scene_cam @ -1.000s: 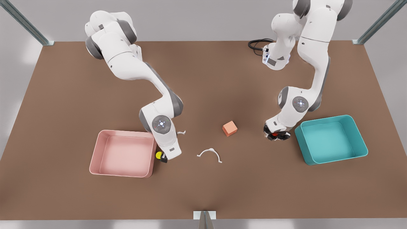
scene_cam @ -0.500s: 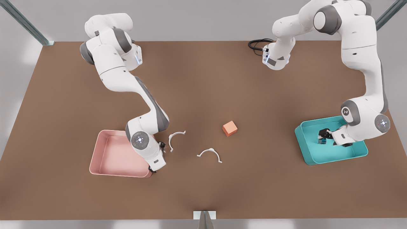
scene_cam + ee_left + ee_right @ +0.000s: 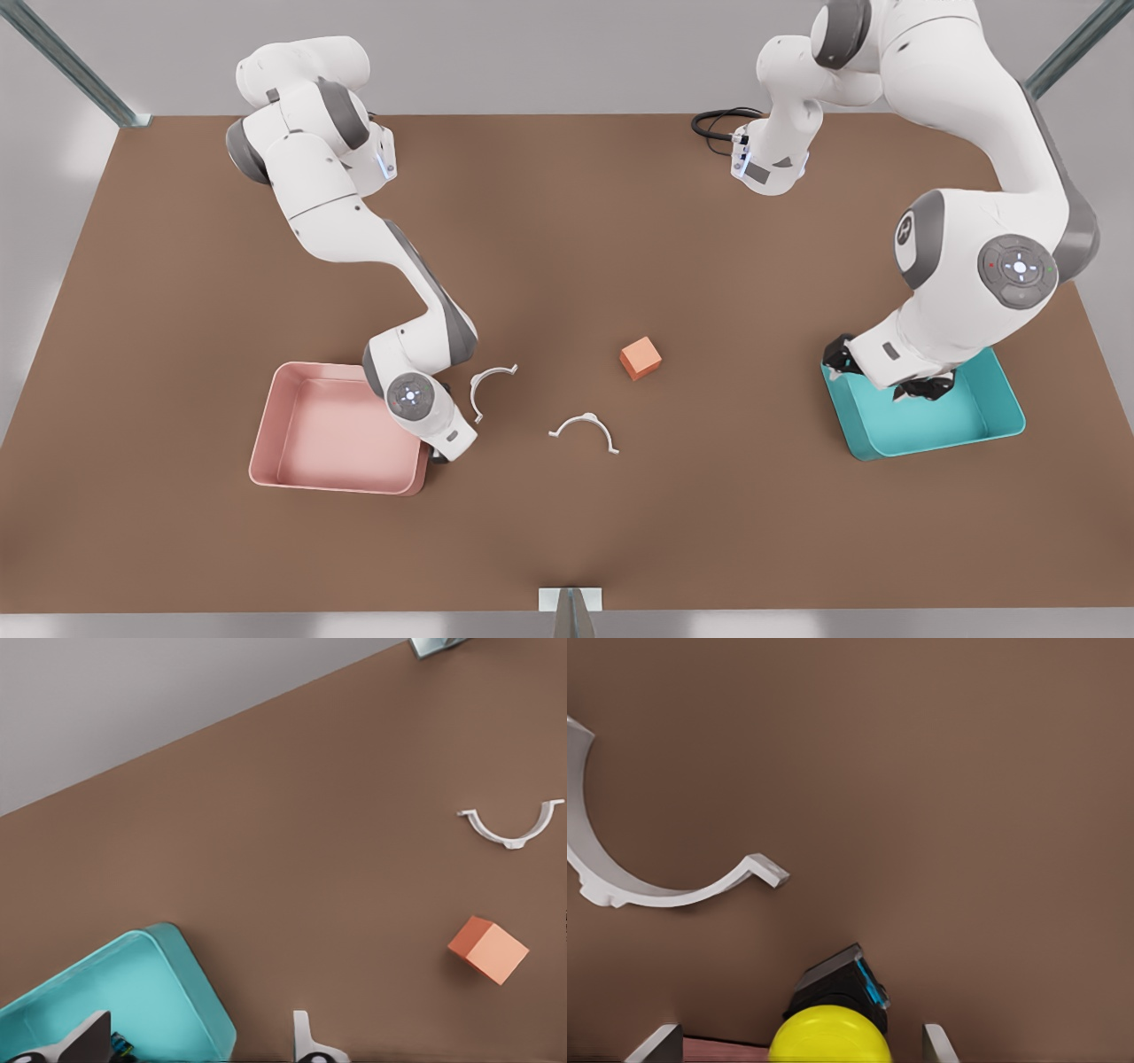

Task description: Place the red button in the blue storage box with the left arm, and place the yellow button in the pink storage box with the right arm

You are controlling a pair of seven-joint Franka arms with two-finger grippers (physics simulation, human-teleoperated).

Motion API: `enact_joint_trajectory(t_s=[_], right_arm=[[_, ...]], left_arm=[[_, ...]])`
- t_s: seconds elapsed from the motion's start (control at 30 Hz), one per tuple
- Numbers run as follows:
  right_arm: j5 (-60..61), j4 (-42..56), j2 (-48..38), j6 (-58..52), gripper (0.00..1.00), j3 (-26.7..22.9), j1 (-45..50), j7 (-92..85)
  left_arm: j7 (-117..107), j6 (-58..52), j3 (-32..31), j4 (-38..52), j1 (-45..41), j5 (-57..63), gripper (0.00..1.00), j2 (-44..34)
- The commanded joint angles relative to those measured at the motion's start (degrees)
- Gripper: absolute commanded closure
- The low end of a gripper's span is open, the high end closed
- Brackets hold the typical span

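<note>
**Brown table, two trays**

Front view: my left arm hangs over the blue storage box (image 3: 992, 416); my right arm is beside the pink storage box (image 3: 292, 443).

Left wrist: my left gripper (image 3: 199, 1041) is spread above the box edge.

Right wrist: my right gripper (image 3: 802, 1045) is spread, the yellow button (image 3: 828, 1036) between its fingers

you see a matt brown tabletop (image 3: 567, 230) under two smooth plastic-looking trays, the pink storage box (image 3: 337, 434) and the blue storage box (image 3: 939, 430), while the yellow button (image 3: 830, 1036) has a glossy cap and the orange cube (image 3: 640, 358) looks matt.
</note>
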Motion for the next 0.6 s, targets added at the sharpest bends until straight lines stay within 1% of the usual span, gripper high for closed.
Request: enact_joint_trajectory(t_s=[0.0,0.23,0.27,0.3,0.37,0.4,0.5,0.57], right_arm=[[-0.68,0.0,0.44,0.48,0.0,-0.12,-0.08,-10.2],[-0.77,0.0,2.55,3.38,0.0,-0.03,0.18,-10.2],[-1.29,0.0,2.99,3.64,0.04,-0.03,0.18,-10.2],[-1.47,-0.09,3.08,3.64,0.04,-0.03,0.18,-10.2],[-2.35,-0.18,3.25,3.82,0.18,0.14,0.18,-10.2],[-2.35,-0.26,3.43,4.35,0.31,0.14,0.18,-10.29],[-2.35,-0.26,3.43,4.35,0.49,0.23,0.18,-10.29],[-2.35,-0.26,3.34,4.35,0.54,0.23,0.18,-10.29]], left_arm=[[-26.72,-4.45,-0.02,0.08,-0.24,0.06,0.0,0.43],[-26.72,-4.19,-0.02,0.08,-0.24,0.06,0.0,1.22],[-26.72,-4.19,-0.02,0.08,-0.24,0.06,0.0,1.22],[-26.63,-4.19,-0.02,0.08,-0.24,0.06,0.0,1.22],[-26.63,-4.19,-0.02,0.08,-0.24,0.06,0.0,1.22],[-26.63,-4.19,-0.02,0.08,-0.24,0.06,0.0,1.22],[-26.63,-4.19,-0.02,0.08,-0.24,0.06,0.0,1.22],[-26.63,-4.27,-0.02,0.08,-0.24,-0.02,0.0,1.22]])
